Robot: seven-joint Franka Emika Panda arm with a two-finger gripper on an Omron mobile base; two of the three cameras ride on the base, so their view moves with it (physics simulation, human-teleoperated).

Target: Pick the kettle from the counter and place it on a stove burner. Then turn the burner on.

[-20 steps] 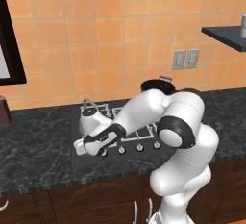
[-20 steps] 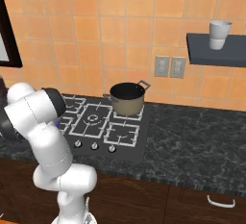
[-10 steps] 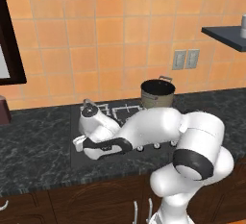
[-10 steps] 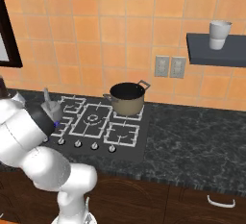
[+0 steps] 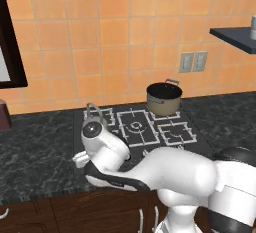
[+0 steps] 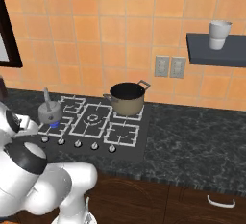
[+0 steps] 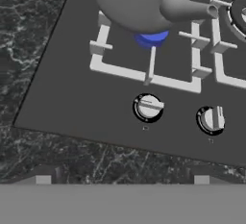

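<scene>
The kettle (image 6: 49, 112) sits on the front-left stove burner (image 7: 153, 62), where a blue flame now glows beneath it. The knob (image 7: 148, 106) below stands turned, its neighbour upright. The arm has drawn back low over the tabletop (image 6: 192, 141), jaws wide and empty, so the task looks complete.

The kettle (image 7: 144, 2) sits on the stove burner (image 7: 149, 55), with blue flame glowing beneath it. Two round knobs (image 7: 148, 106) lie just below the grate, the left turned sideways, the right one (image 7: 211, 119) upright. Marbled counter (image 7: 33, 40) borders the cooktop.

A home kitchen: tiled wall, gas stove (image 6: 91, 122), marbled counter (image 6: 192, 141) over wooden cabinets (image 6: 168, 201).
</scene>
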